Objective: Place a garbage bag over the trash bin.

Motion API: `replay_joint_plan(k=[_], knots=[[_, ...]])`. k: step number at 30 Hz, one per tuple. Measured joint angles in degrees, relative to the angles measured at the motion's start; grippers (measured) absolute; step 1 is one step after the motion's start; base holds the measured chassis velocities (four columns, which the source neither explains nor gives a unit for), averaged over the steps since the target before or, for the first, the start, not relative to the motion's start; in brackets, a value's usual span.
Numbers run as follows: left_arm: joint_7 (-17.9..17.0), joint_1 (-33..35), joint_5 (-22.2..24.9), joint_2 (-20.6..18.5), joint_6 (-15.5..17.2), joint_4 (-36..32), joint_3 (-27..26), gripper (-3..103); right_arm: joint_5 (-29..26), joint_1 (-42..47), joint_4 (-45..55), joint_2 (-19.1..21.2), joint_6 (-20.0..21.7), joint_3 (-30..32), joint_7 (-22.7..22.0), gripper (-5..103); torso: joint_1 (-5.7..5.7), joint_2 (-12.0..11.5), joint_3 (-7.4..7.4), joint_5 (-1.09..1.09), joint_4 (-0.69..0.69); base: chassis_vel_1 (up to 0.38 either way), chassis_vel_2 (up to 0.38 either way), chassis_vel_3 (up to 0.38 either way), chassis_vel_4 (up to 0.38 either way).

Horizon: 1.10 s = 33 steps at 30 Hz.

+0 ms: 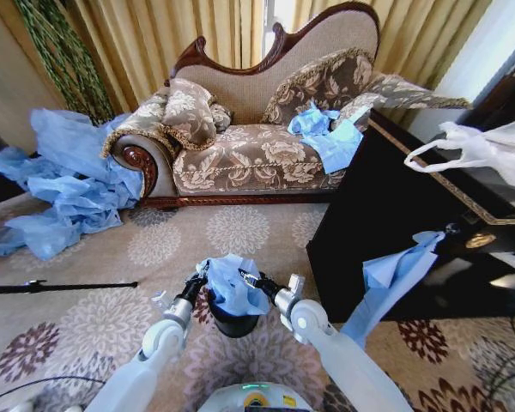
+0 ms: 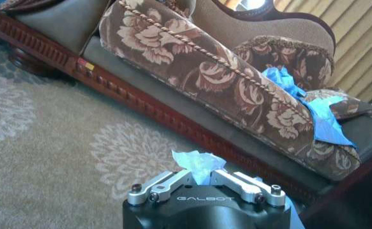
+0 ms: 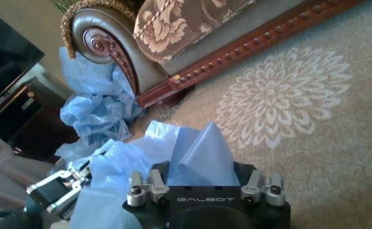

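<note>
Closest to the robot, both arms reach forward over the patterned carpet (image 1: 86, 257) to the trash bin (image 1: 233, 324), a small black cylinder standing on the floor between them. The garbage bag (image 1: 232, 283), light blue and crinkled, is bunched over the bin's top and covers its rim, with only the lower black wall of the bin showing under it. The left gripper (image 1: 199, 277) holds the bag's left edge; in the left wrist view its fingers (image 2: 173, 183) are drawn together on a tuft of the pale plastic that sticks up between them. The right gripper (image 1: 251, 280) meets the bag on the opposite side, and the right wrist view shows its fingers (image 3: 149, 183) still wide apart, closing on a broad fold of blue film between them, with the left gripper visible farther off beside the same bag. To the right stands a dark cabinet (image 1: 386, 223) with a strip of blue plastic (image 1: 393, 279) hanging down its front and a white plastic bag (image 1: 489, 150) lying on top. Beyond the carpet stands a floral sofa (image 1: 257, 150) with a blue bag (image 1: 326, 133) crumpled on its seat, and a heap of blue sheeting (image 1: 69, 180) lies on the floor at its left end. Curtains (image 1: 180, 34) hang behind.
</note>
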<state>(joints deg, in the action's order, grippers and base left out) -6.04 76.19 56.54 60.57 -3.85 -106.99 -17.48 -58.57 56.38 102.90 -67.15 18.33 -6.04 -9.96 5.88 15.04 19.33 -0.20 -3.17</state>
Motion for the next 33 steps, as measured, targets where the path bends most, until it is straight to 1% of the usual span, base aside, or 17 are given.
replay_joint_plan(k=[1, 4, 7, 8, 10, 12, 13, 15, 17, 18, 19, 22, 25, 26, 28, 30, 33], knots=[[0.0, 0.0, 0.0, 0.0, 0.0, 0.0, 0.0, 0, 0.0, 0.0, 0.0, 0.0, 0.0, 0.0, 0.0, 65, 0.0, 0.0, 0.0, 0.0, 0.0, 0.0, 0.0, 0.0, 0.0], [0.1, 0.0, 0.0, 0.0, 0.0, -0.1, 0.1, 0, 1.5, 0.2, -0.1, 0.0, -0.4, -0.4, 0.1, 48, 0.0, 0.0, 0.0, 0.0, 0.0, 0.0, 0.0, 0.0, 0.0], [0.2, 0.0, 0.0, 0.0, -0.1, -0.1, 0.1, 0, 2.3, 0.2, -0.3, 0.0, -0.9, -0.7, 0.1, 43, 0.0, 0.0, 0.0, 0.0, 0.0, 0.0, 0.0, 0.0, 0.0], [0.3, -0.1, -0.1, 0.1, -0.1, -0.1, 0.2, 0, 2.8, 0.2, -0.3, 0.0, -1.2, -0.9, 0.0, 32, 0.0, 0.0, 0.0, 0.0, 0.0, 0.0, 0.0, 0.0, 0.0], [0.4, -0.1, -0.2, 0.1, -0.1, -0.1, 0.2, 0, 3.0, 0.2, -0.3, 0.0, -1.4, -1.0, -0.1, 32, 0.0, 0.0, 0.0, 0.0, 0.0, 0.0, 0.0, 0.0, 0.0], [0.4, 0.0, -0.4, 0.1, -0.2, -0.2, 0.3, 0, 3.7, 0.3, -0.3, 0.0, -1.8, -1.1, -0.4, 22, 0.0, 0.0, 0.0, 0.0, 0.0, 0.0, 0.0, 0.0, 0.0], [0.4, 0.0, -0.4, 0.1, -0.2, -0.2, 0.3, 0, 3.7, 0.3, -0.3, 0.0, -1.8, -1.1, -0.4, 22, 0.0, 0.0, 0.0, 0.0, 0.0, 0.0, 0.0, 0.0, 0.0], [0.4, 0.0, -0.8, 0.1, -0.2, -0.4, 0.3, -2, 4.7, 0.5, 0.7, 0.1, -2.4, -1.1, -1.5, 11, 0.0, 0.0, 0.0, 0.0, 0.0, 0.0, 0.0, 0.0, 0.0], [0.3, 0.0, -1.2, 0.1, 0.0, -0.4, 0.3, 8, 5.5, 0.7, 1.6, 0.3, -2.7, -1.1, -2.6, 2, 0.0, 0.0, 0.0, 0.0, 0.01, 0.0, 0.0, 0.0, 0.0], [0.3, 0.0, -1.2, 0.1, 0.0, -0.4, 0.3, 8, 5.5, 0.7, 1.6, 0.3, -2.7, -1.1, -2.6, 2, 0.0, 0.0, 0.0, 0.0, 0.01, 0.0, 0.0, 0.0, 0.0], [0.1, 0.0, -1.3, 0.2, 0.1, -0.4, 0.3, 14, 6.1, 0.9, 2.5, 0.5, -3.0, -1.1, -3.5, 1, 0.0, 0.0, 0.0, 0.0, 0.0, 0.0, 0.0, 0.0, 0.0], [-0.2, 0.1, -1.3, 0.3, 0.3, -0.9, 0.4, 19, 7.0, 1.3, 3.9, 0.8, -3.2, -1.1, -4.9, 1, 0.0, 0.0, 0.0, 0.0, 0.0, 0.0, 0.0, 0.0, 0.0], [-0.9, 0.7, -1.4, 0.2, 0.9, -2.1, 0.5, 36, 7.3, 1.5, 5.0, 0.8, -3.2, -0.9, -6.2, 0, 0.0, 0.0, 0.0, 0.0, 0.0, 0.0, 0.0, 0.0, 0.0], [-0.9, 0.7, -1.4, 0.2, 0.9, -2.1, 0.5, 36, 7.3, 1.5, 5.0, 0.8, -3.2, -0.9, -6.2, 0, 0.0, 0.0, 0.0, 0.0, 0.0, 0.0, 0.0, 0.0, 0.0], [-3.1, 2.3, -1.5, -0.1, 1.9, -4.5, 0.0, 47, 8.1, 1.2, 4.2, 0.4, -3.4, -0.7, -6.6, 0, 0.0, 0.0, 0.0, 0.0, -0.01, 0.0, 0.0, 0.0, 0.0], [-4.0, 3.2, -1.7, -0.2, 2.1, -5.4, -0.4, 47, 8.4, 1.1, 3.7, 0.2, -3.4, -0.6, -6.6, 0, 0.0, 0.0, 0.0, 0.0, -0.01, 0.0, 0.0, 0.0, 0.0], [-5.8, 6.8, -3.6, -0.4, 2.9, -8.3, -2.8, 63, 8.9, 0.6, 2.3, -0.4, -3.6, -0.3, -6.5, 0, 0.0, 0.0, 0.0, 0.01, 0.02, 0.0, 0.0, 0.0, 0.0]])
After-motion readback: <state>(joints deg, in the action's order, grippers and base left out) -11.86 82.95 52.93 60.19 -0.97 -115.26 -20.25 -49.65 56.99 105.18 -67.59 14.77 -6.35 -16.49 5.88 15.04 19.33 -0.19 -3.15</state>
